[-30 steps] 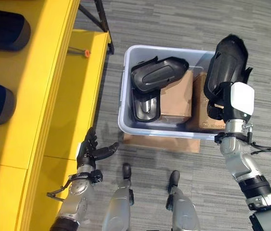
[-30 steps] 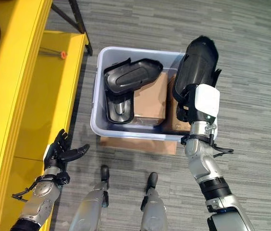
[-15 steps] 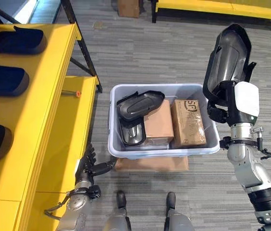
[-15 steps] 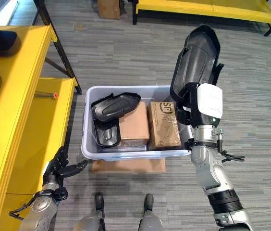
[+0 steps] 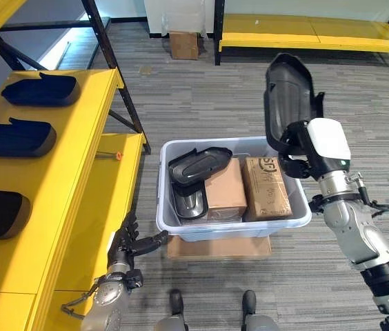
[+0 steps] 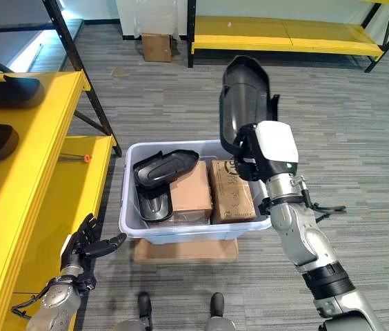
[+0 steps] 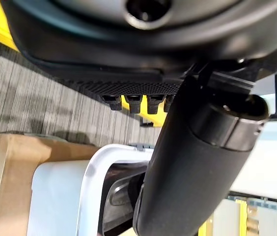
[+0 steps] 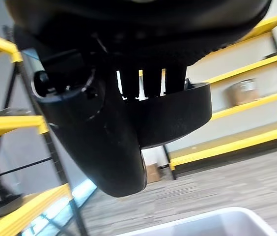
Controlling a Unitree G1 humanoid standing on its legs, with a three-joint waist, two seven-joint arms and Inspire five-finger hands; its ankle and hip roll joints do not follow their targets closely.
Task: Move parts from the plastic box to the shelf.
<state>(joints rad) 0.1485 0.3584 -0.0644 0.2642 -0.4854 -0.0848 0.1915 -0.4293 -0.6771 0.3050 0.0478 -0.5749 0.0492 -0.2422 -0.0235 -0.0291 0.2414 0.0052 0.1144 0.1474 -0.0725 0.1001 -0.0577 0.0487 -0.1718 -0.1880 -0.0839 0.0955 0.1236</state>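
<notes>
The right hand (image 5: 303, 148) grips a black part (image 5: 285, 100), held up above the box (image 5: 234, 226). The left hand (image 5: 127, 245) is open, near the shelf (image 5: 56, 186).

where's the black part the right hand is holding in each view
Left eye view: the black part stands upright in the right hand, above the plastic box's right end.
Right eye view: the black part is upper centre, above the box's right half.
Left wrist view: not in it.
Right wrist view: the part shows close up, just past the fingers.
Shared landmark: the plastic box.
</notes>
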